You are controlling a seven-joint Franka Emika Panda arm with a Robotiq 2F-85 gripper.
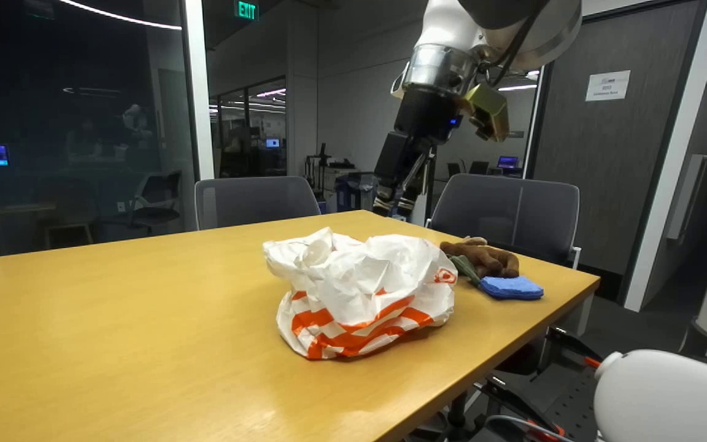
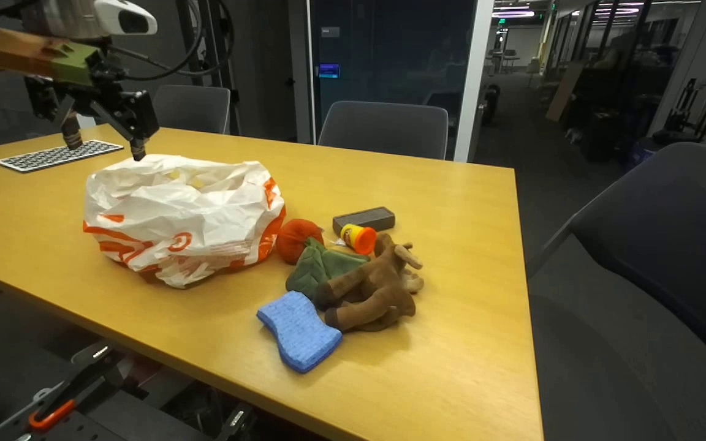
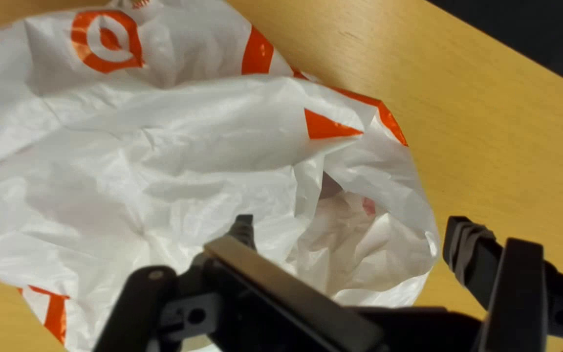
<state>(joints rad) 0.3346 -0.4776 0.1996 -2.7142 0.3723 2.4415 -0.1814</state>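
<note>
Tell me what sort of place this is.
Likely an office meeting room: grey chairs stand around a large table, and a lit EXIT sign shows in the background.

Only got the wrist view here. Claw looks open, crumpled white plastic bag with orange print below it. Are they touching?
Observer: No. An exterior view shows a gap between the claw and the bag.
Operator: What's closest beside the bag on the table?
Observer: In an exterior view, a round orange-red object sits right next to it; can't tell whether they touch.
Operator: Anything on the opposite side?
Observer: Yes, in an exterior view a flat, rectangular, white-edged keyboard lies on the yellow, wood-surfaced table there.
</note>
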